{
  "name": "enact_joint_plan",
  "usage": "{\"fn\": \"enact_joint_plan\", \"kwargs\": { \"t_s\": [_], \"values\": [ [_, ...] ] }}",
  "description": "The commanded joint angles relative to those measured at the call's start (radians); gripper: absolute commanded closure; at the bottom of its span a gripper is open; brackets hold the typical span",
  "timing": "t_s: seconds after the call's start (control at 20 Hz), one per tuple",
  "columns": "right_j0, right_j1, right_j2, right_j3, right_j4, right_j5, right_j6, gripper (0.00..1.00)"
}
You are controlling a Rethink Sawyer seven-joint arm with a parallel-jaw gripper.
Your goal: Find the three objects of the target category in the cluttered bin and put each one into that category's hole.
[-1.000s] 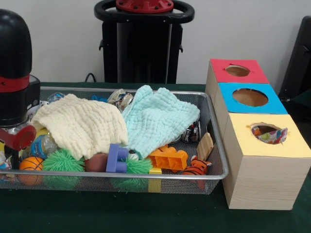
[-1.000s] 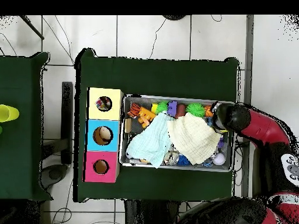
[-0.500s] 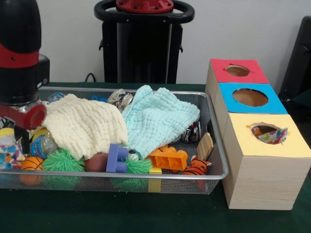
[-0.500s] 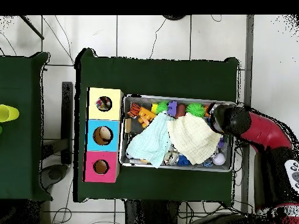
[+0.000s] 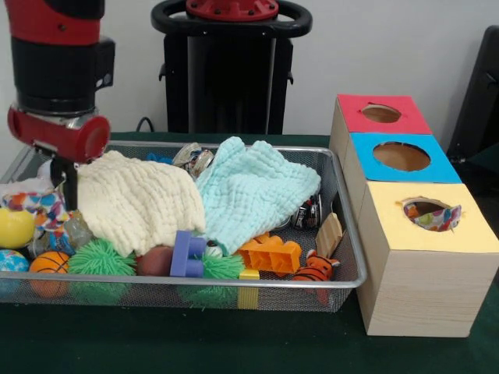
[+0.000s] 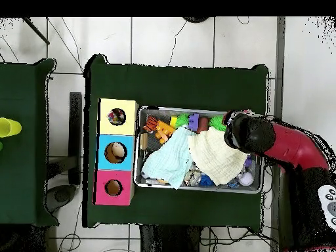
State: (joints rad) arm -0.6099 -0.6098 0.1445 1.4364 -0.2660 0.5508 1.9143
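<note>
Here, label by label:
Arm: the red and black robot arm [image 5: 58,70] comes down over the left end of the bin in the front view; in the overhead view it [image 6: 279,144] reaches in from the right.
Claw: the claw [image 5: 66,183] shows only a dark finger hanging below the red wrist ring, just beside the cream cloth; it is closed on the patterned soft item at the left end.
Bin: the silver wire-mesh bin [image 5: 343,234] sits on the dark green worktop [image 5: 234,343], just beside the sorting box.
Cloths: a cream muslin cloth [image 5: 132,199] and a pale mint muslin cloth [image 5: 253,191] lie side by side over the clutter, their edges touching.
Front row: an orange toy basketball [image 5: 48,263], a green spiky ball [image 5: 100,257], a purple plastic block [image 5: 187,253], an orange plastic block [image 5: 270,253] and a small striped tiger toy [image 5: 316,267].
Left end: a yellow ball [image 5: 14,227] beside a multicoloured patterned soft item [image 5: 39,206].
Sorting box: the wooden box with red, blue and yellow tops [image 5: 413,257] has one round hole in each; a patterned object shows in the yellow top's hole [image 5: 429,212].
</note>
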Motion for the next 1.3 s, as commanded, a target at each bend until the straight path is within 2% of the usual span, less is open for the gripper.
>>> {"fn": "enact_joint_plan", "kwargs": {
  "t_s": [0.05,0.4,0.7,0.9,1.15,1.3],
  "values": [
    [0.085,-0.139,0.077,0.131,0.065,0.091,0.060,1.00],
    [0.190,-0.197,0.043,0.145,0.141,0.154,0.129,1.00],
    [0.310,-0.218,0.002,0.108,0.176,0.210,0.170,1.00],
    [0.364,-0.213,-0.005,0.086,0.196,0.255,0.166,1.00],
    [0.452,-0.219,-0.016,0.095,0.198,0.220,0.171,1.00],
    [0.460,-0.216,-0.005,0.122,0.205,0.178,0.150,1.00]
  ]
}}
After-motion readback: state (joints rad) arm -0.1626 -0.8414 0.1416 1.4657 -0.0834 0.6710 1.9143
